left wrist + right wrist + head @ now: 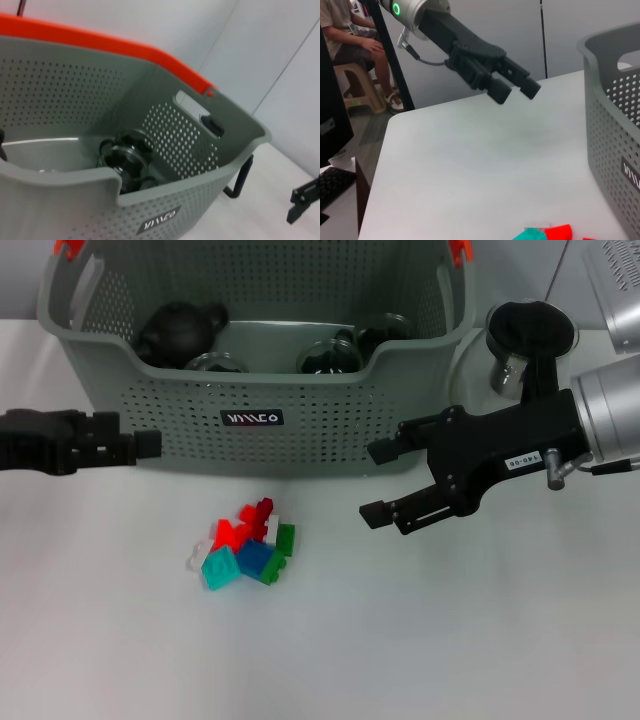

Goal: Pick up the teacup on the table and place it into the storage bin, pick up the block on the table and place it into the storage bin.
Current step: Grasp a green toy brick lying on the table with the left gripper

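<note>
White table (pixel 480 640): right gripper (pixel 378 483) open, empty, beside bin (pixel 330 430); blocks (pixel 245 545) loosely heaped, so a grab may scatter them; left gripper (pixel 140 444) empty, open.

Prob. a robotics lab, plain white table (pixel 470 150), grey partition walls (pixel 485 25), seated person (pixel 345 35) on stool (pixel 357 82)

The right gripper (pixel 378 482) is matte black, with two slim fingers ending in square blocky pads. Behind the jaws its black body carries a small white label with dark lettering, then a bolt head, then a brushed silver cylindrical wrist. The left gripper (pixel 150 443) is likewise black and blocky; behind its jaws sit a silver sleeve with a green glowing ring and a thin grey cable.
</note>
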Motion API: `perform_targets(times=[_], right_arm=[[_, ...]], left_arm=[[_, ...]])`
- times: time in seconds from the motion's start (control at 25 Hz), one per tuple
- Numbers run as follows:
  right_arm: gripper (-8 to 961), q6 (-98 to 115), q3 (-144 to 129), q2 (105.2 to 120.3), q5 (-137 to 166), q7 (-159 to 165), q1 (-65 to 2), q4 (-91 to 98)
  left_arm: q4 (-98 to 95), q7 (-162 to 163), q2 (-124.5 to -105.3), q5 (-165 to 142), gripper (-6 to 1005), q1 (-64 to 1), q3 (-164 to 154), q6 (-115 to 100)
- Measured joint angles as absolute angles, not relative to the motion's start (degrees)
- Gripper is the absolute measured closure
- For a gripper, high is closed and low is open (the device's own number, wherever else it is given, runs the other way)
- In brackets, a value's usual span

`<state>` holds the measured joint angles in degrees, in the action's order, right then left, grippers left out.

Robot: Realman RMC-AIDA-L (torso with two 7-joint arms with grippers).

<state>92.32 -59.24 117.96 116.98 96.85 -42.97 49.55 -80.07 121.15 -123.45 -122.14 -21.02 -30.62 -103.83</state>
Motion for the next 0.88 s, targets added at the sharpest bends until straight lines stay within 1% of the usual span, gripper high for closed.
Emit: perform_targets(times=[0.32,0.88], right_arm=[[71,91.7,-59.2,118.32,117.0,97.0,-43.0,49.6],[72,91.3,-59.2,118.39,116.9,96.9,-43.7,49.5]], left_arm=[[-79.6,119.7,-123.34,-124.3,164,-21.3,-30.3,-102.2],[-77.9,123.7,-122.25,-131.3,166,-23.7,-30.2,-100.1]])
